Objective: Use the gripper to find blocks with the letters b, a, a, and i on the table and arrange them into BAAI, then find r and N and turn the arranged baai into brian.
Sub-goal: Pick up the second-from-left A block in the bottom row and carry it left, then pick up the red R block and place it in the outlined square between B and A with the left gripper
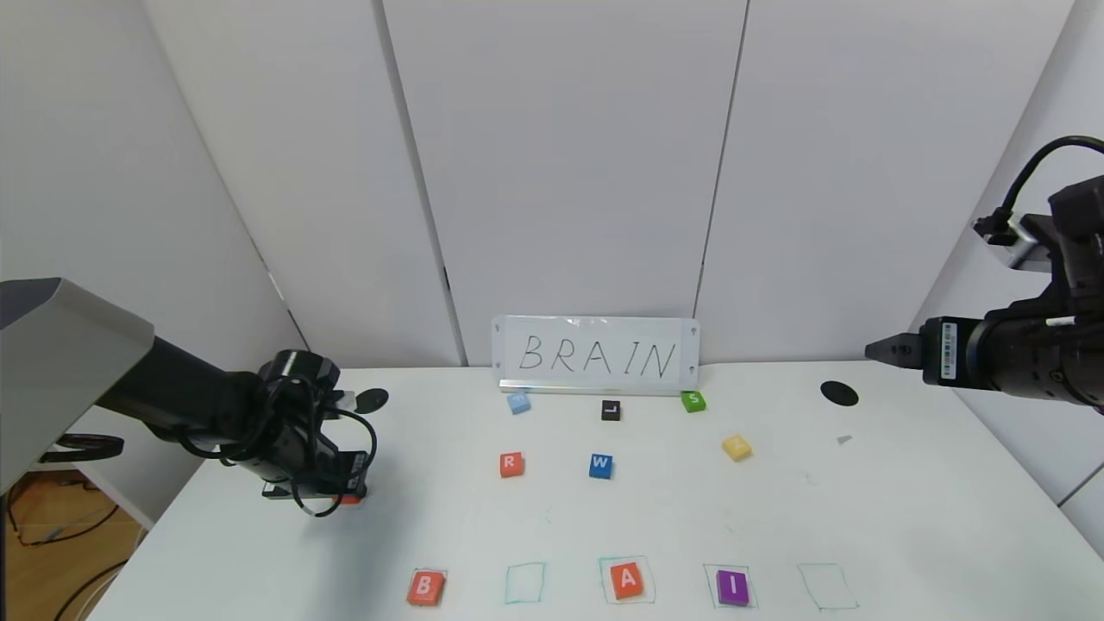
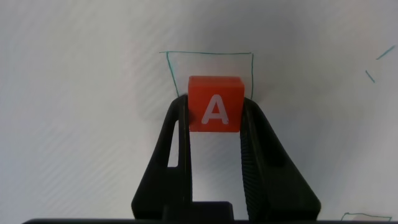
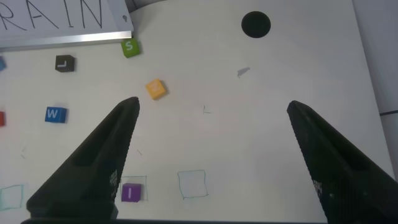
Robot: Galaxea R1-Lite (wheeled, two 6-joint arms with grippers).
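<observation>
My left gripper [image 1: 347,493] is low over the left side of the table [image 1: 906,517] and shut on an orange-red A block [image 2: 214,104], which sits between its fingers. In the front row, the orange-red B block [image 1: 425,587] lies leftmost, then an empty green square [image 1: 524,583], a second A block [image 1: 627,580] and the purple I block [image 1: 732,586]. The orange-red R block [image 1: 511,464] and the yellow N block [image 1: 736,447] lie mid-table. My right gripper [image 1: 873,350] hangs raised at the right, open and empty [image 3: 212,106].
A "BRAIN" sign [image 1: 595,355] stands at the back. Light blue [image 1: 518,402], black L [image 1: 611,410], green S [image 1: 693,401] and blue W [image 1: 600,466] blocks lie before it. Two black discs [image 1: 371,399] [image 1: 839,393] sit at the back corners. A second empty green square [image 1: 828,586] is at the front right.
</observation>
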